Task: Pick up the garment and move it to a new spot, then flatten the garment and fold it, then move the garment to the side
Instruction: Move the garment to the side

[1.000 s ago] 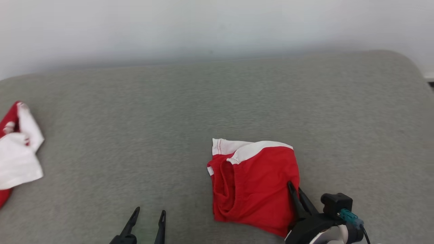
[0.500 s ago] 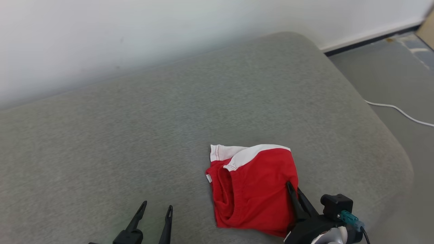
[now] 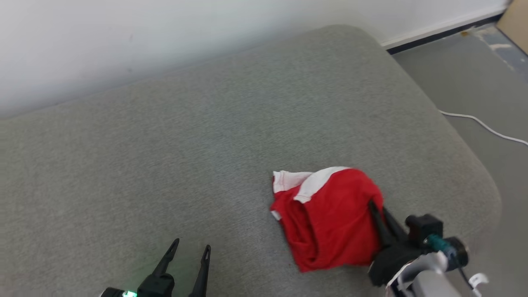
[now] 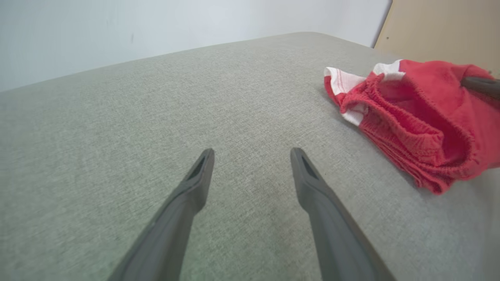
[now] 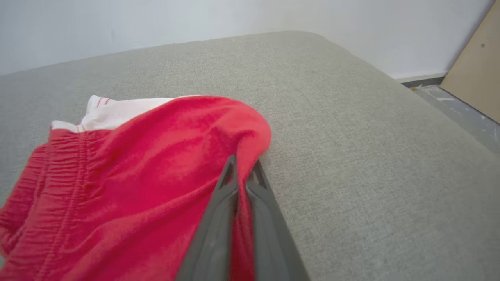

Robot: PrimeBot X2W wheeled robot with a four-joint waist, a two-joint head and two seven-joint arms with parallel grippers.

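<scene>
Right gripper (image 3: 377, 206) sits at the near right, its two dark fingers (image 5: 218, 218) clenched tight on the right-hand edge of the red garment (image 3: 330, 214). In the right wrist view red cloth is squeezed between them, and the fabric humps up just past the tips. Over at the near left is the left gripper (image 3: 192, 244), jaws spread wide with nothing between them. It is poised over bare grey cushion (image 3: 185, 144), well apart from the garment.

Now the garment itself: bunched and folded over, it lies on the right half of the cushion, toward the near side. It is red across most of it. From the left wrist view a gathered elastic band faces the left gripper, and its left side rests on the cushion. A white panel with red stitching peeks out along its far edge.

Beyond it the cushion runs on, plain and grey, to a rounded far-right corner. Behind that stands a pale wall (image 3: 165, 33) with a dark skirting line at its foot. Off to the far right is grey floor (image 3: 466, 78), with a white cable (image 3: 482, 126) snaking across it. A tan board (image 3: 515, 24) sits in the top corner.
</scene>
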